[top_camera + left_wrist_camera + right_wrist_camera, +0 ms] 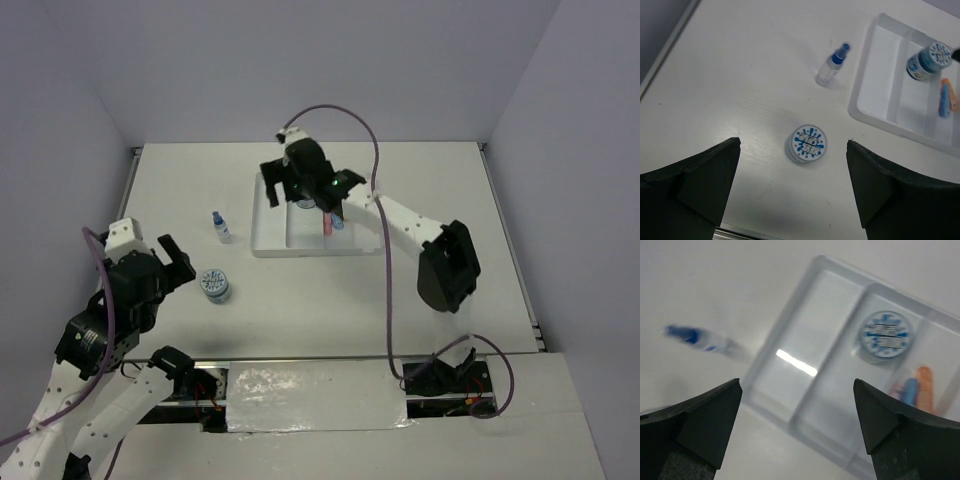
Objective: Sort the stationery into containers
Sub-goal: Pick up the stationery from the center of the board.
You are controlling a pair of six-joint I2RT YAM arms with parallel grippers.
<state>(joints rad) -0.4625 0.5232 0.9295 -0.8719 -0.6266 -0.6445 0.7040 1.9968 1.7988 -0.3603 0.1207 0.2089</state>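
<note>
The right gripper (pixel 797 385) hangs empty, jaws spread, over the tray (pixel 270 230), where one jar stands (sticks (pixel 912 390) in the neighbouring compartment), while the left gripper (pixel 793 141), likewise wide apart, is held high beside the other jar (pixel 807 143) on the table, tilted toward it, the bottle (pixel 832 64) waiting nearby.

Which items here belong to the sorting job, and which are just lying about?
Job: white tray; jar in tray; jar on table; blue-capped bottle; coloured sticks in tray.
Lying about: purple cables; shiny strip by the arm bases.
</note>
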